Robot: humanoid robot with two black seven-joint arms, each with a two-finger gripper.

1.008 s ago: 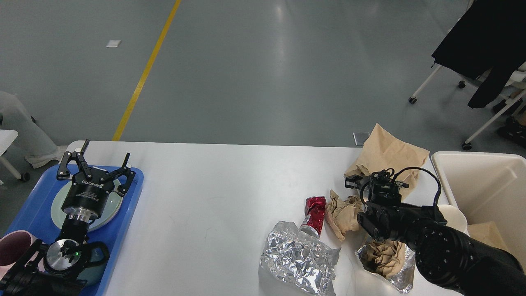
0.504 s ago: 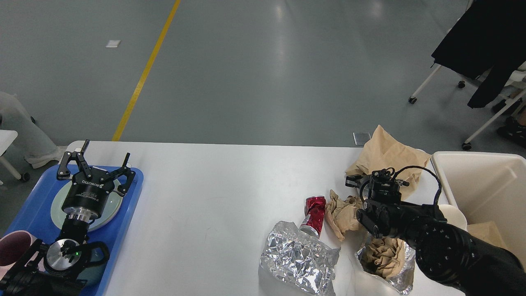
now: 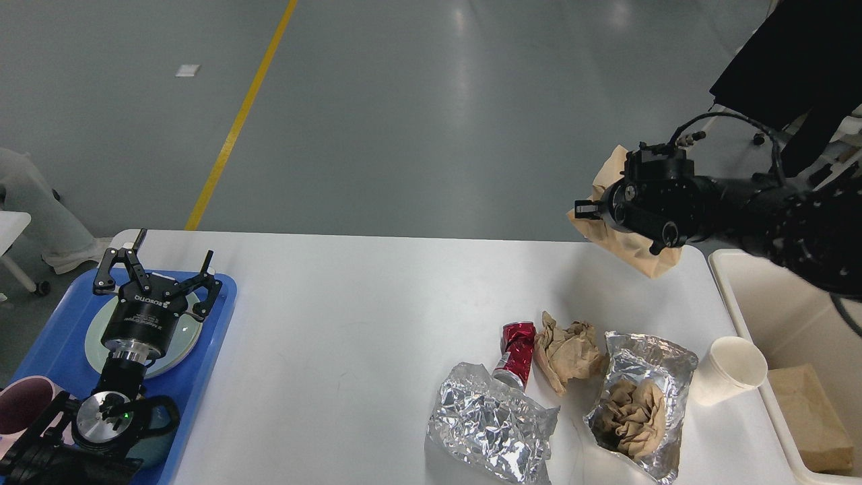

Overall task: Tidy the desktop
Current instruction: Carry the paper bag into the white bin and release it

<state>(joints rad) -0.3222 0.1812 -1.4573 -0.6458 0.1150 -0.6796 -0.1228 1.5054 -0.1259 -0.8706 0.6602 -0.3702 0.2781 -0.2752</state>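
The white desktop [image 3: 350,316] fills the lower view. My right gripper [image 3: 587,210] is raised above the desktop's far right corner and is shut on a brown paper bag [image 3: 636,250], which hangs in the air below it. On the right part of the desktop lie a crushed red can [image 3: 515,350], a crumpled brown paper [image 3: 569,347], a crumpled foil sheet [image 3: 488,421], a second foil [image 3: 663,360] with brown paper in it, and a white paper cup [image 3: 731,370]. My left gripper [image 3: 158,269] is open and empty above a plate [image 3: 94,347].
A blue tray [image 3: 54,350] at the left edge holds the plate, a pink cup [image 3: 20,404] and a dark mug. A cream bin [image 3: 794,316] stands off the right edge with a brown paper package [image 3: 808,417] inside. A wheeled chair stands behind at far right.
My right gripper has risen from the desktop with the brown paper bag. The foil with brown paper and the white cup are now uncovered. The left arm has not moved.
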